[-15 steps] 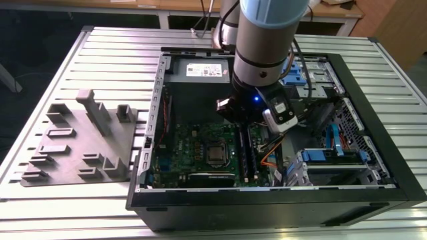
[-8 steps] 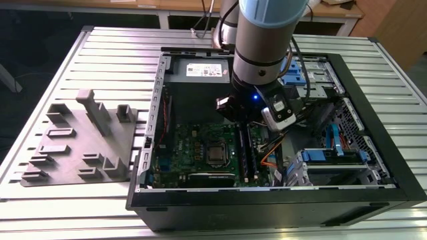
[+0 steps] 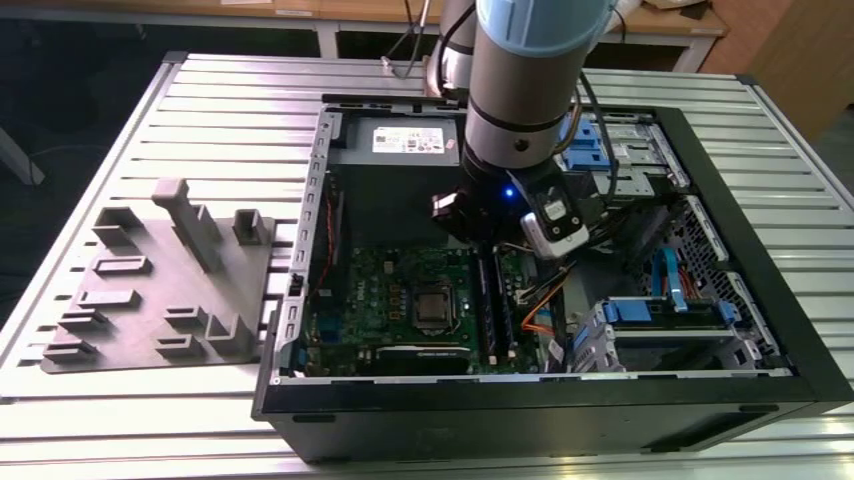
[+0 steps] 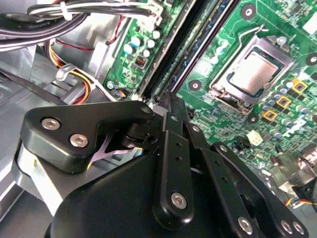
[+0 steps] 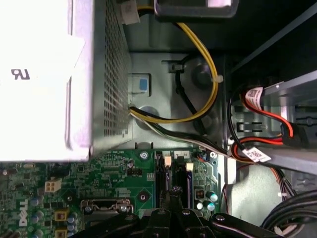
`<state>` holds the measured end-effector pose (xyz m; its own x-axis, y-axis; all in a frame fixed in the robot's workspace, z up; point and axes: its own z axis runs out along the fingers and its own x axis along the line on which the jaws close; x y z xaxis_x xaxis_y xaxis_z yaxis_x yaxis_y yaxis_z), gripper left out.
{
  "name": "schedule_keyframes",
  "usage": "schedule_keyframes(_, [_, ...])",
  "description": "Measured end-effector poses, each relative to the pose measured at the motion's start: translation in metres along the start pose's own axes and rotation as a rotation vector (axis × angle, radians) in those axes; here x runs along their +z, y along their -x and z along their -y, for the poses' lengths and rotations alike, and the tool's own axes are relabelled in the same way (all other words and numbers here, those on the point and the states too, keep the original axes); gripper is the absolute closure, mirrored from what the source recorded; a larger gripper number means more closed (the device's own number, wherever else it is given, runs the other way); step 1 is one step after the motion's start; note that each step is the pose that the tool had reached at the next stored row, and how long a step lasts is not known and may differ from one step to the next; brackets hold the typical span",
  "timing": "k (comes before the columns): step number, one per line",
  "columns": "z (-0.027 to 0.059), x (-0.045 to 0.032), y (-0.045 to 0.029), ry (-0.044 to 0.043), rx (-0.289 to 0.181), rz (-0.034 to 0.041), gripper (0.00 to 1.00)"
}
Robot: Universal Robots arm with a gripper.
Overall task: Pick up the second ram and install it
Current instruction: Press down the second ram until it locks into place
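Slatted metal table (image 3: 200, 420) bears open case (image 3: 747, 300); pincer (image 4: 171, 101) closed, apparently empty, over motherboard (image 4: 218, 44).

1. The gripper (image 4: 171, 106) has matt black links joined by shiny metal screws.
2. The motherboard (image 3: 400, 300) is glossy green, with a bright metal processor cover (image 4: 250, 67).
3. The fixture block (image 3: 160, 290) at mid-left is matt grey plastic.
4. The table (image 3: 240, 110) is ribbed pale metal.
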<state>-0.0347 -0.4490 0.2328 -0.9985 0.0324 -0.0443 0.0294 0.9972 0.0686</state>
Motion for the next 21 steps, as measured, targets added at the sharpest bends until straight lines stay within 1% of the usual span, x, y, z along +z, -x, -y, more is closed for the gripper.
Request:
schedule_keyframes(4, [-0.0025, 0.0026, -0.0001, 0.0003, 0.0, 0.0001, 0.93])
schedule_keyframes(9, [-0.003, 0.003, -0.0002, 0.0001, 0.0, 0.0, 0.93])
schedule_keyframes(15, [-0.0067, 0.0044, -0.0003, 0.0001, 0.0, 0.0001, 0.93])
schedule_keyframes(17, [-0.007, 0.0062, -0.0004, 0.0002, 0.0, 0.0001, 0.93])
schedule_keyframes(21, [-0.007, 0.0064, -0.0005, 0.0, 0.0, -0.0001, 0.93])
